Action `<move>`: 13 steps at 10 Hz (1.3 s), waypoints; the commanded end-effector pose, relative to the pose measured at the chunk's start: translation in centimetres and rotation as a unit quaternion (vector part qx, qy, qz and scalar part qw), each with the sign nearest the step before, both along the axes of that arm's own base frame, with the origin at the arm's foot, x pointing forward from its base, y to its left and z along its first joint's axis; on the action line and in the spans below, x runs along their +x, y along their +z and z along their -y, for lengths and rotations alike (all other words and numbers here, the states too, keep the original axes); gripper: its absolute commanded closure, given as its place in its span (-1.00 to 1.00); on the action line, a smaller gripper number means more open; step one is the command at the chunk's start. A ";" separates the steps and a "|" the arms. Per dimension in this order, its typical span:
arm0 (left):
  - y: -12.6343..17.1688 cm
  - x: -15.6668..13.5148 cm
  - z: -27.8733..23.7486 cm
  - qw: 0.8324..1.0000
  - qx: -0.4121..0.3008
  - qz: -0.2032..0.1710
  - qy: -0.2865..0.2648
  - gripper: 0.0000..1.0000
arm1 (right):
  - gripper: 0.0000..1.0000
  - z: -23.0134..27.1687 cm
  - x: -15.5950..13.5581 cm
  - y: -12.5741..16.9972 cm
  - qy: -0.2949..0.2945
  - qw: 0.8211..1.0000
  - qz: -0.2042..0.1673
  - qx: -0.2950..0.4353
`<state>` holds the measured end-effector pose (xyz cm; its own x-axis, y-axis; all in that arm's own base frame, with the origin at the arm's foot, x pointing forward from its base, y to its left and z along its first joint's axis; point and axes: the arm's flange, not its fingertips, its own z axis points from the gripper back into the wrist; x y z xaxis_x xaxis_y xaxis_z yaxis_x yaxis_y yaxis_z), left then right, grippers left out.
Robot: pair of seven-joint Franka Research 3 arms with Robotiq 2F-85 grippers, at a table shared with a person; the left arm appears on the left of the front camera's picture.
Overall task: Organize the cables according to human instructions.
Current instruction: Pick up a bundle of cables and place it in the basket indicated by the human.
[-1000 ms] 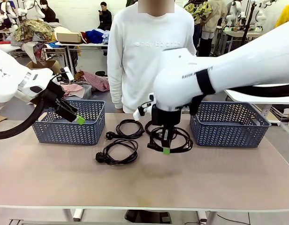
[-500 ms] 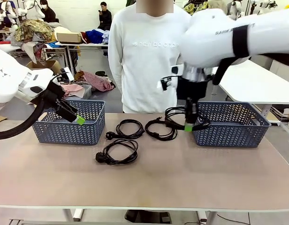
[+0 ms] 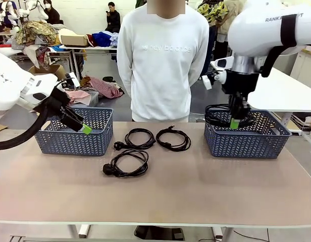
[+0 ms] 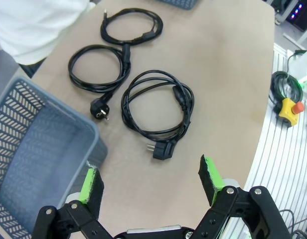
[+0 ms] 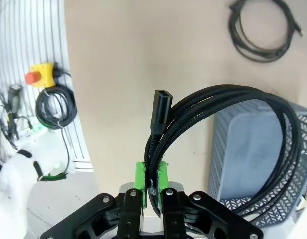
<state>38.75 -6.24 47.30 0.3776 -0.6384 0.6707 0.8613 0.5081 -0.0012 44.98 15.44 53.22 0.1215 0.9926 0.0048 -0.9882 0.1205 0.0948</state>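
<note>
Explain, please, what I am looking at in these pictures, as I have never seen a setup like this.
Two white robot arms work at a table, facing a person. The wide picture comes from a fixed camera between the arms. The other two come from cameras on each wrist, looking along that hand's fingers. The right hand is shut on a coiled black cable, holding it over the right basket. The left hand is open and holds nothing, near the left basket. Three more cable coils lie on the table between the baskets.
</note>
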 end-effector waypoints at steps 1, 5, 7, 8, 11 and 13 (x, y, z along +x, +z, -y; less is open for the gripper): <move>-0.1 0.1 -0.1 1.000 -0.010 0.005 -0.010 -1.00 | 1.00 1.1 1.3 0.2 -0.007 1.000 0.010 0.010; -0.1 0.1 -0.1 1.000 -0.010 0.005 -0.010 -1.00 | 1.00 0.0 0.0 0.0 0.000 1.000 0.000 0.000; -0.1 0.1 -0.1 1.000 -0.010 0.005 -0.010 -1.00 | 1.00 0.0 0.0 0.0 0.000 1.000 0.000 0.000; -0.1 0.1 -0.1 1.000 -0.010 0.005 -0.010 -1.00 | 0.75 -0.1 0.1 -0.3 0.002 1.000 -0.001 0.000; -0.1 0.1 -0.1 1.000 -0.010 0.005 -0.010 -1.00 | 0.75 2.7 2.4 -1.8 -0.024 1.000 0.015 0.004; -0.1 0.1 -0.1 1.000 -0.010 0.005 -0.010 -1.00 | 0.75 4.6 3.7 -2.4 -0.037 0.999 0.031 -0.009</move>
<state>38.75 -6.26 47.32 0.3781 -0.6364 0.6723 0.8608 0.5089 -0.0024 48.21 11.55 50.91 0.2012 0.9795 0.0128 -0.9772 0.1999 0.0713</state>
